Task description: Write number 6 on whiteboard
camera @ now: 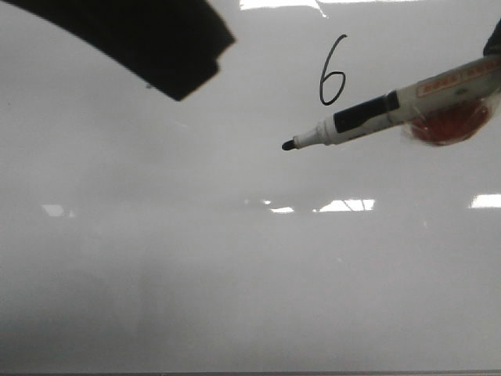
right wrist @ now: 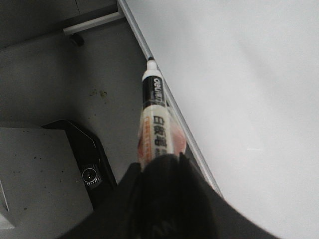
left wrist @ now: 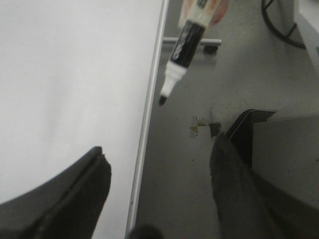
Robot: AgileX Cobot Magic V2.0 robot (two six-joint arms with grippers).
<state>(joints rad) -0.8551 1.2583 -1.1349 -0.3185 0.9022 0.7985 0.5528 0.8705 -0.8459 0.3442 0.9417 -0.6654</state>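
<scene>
The number 6 (camera: 332,70) is written in thin black line on the upper middle of the whiteboard (camera: 196,258). My right gripper (right wrist: 162,162) is shut on a white marker (camera: 376,115) with a black band and its cap off. The marker comes in from the right, and its black tip (camera: 288,145) points to the lower left of the 6. I cannot tell if the tip touches the board. The marker also shows in the left wrist view (left wrist: 187,42). My left gripper (left wrist: 159,154) is open and empty; it shows as a dark shape at the front view's upper left (camera: 188,55).
The board's metal edge (left wrist: 149,99) runs beside grey floor (left wrist: 184,189). A dark box with a round dial (right wrist: 89,175) stands on the floor. A caster wheel (left wrist: 212,49) and a black cable (left wrist: 279,25) lie beyond. A red-orange wrap (camera: 450,125) sits round the marker's body.
</scene>
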